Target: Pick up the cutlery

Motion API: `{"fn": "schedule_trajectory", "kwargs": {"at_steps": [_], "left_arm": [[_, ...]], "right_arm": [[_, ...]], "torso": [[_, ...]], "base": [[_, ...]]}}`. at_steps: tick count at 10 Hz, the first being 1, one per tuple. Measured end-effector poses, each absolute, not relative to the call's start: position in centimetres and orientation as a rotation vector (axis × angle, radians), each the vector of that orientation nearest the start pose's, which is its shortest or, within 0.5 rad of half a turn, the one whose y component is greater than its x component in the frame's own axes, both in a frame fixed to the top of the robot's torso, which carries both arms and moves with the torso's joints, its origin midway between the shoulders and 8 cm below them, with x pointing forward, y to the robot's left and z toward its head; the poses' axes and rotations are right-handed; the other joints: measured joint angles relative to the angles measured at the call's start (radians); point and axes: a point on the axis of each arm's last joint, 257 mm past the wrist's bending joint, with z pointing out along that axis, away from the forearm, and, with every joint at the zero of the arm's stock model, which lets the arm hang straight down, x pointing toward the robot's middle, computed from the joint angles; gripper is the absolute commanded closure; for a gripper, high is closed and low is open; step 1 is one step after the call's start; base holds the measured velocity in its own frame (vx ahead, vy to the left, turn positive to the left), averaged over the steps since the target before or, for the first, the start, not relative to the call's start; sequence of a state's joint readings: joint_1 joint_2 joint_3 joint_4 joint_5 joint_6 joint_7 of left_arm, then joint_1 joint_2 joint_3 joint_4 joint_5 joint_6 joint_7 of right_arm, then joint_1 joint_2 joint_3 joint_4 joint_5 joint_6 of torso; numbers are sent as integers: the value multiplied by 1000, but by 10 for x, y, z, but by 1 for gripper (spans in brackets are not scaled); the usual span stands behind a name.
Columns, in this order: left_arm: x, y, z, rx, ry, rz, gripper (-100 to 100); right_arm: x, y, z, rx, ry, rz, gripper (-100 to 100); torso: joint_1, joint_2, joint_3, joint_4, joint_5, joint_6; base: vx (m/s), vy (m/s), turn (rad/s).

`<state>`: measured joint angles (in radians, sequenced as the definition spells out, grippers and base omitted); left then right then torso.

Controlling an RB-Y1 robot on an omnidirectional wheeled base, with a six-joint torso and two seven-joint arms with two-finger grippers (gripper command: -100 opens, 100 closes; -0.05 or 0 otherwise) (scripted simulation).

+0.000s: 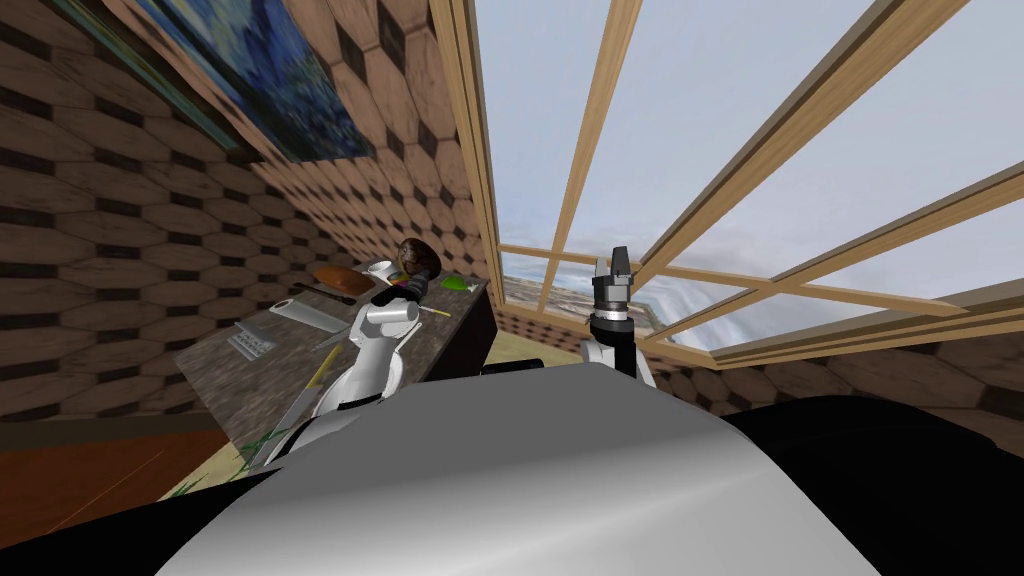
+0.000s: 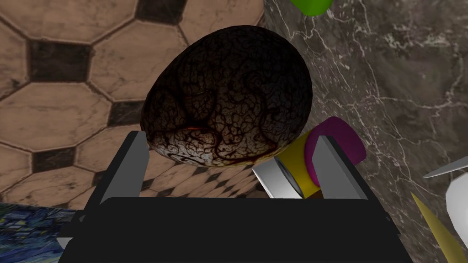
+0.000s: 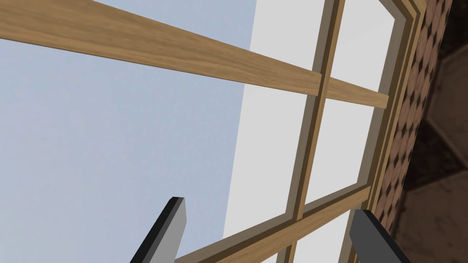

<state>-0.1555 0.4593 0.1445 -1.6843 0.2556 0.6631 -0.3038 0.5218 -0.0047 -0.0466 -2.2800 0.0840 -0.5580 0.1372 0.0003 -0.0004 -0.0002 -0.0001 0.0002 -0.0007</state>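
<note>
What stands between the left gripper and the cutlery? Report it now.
A dark, veined egg-shaped object looms just ahead of the open left gripper, overlapping the yellow-and-purple cylinder by one finger. The thin pointed metal piece at the right looks more like the cutlery; I cannot be sure.

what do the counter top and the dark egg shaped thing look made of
The counter top looks like polished dark grey marble: pale veins run across it. The dark egg-shaped thing is blackish brown with a crackled net of lines and a pale sheen at one end; perhaps glazed ceramic or stone.
</note>
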Motion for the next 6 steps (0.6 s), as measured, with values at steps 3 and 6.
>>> {"fn": "schedule_trajectory", "kwargs": {"at_steps": [3, 6], "left_arm": [[562, 415, -207, -1176, 1660, -547, -100], [560, 431, -220, -1226, 1715, -484, -100]], "right_arm": [[332, -283, 28, 510, 669, 1078, 0], [332, -283, 28, 510, 669, 1078, 0]], "torso": [[0, 0, 0, 0, 0, 0], [0, 0, 0, 0, 0, 0]], "base": [[-1, 6, -34], [-3, 9, -28]]}}
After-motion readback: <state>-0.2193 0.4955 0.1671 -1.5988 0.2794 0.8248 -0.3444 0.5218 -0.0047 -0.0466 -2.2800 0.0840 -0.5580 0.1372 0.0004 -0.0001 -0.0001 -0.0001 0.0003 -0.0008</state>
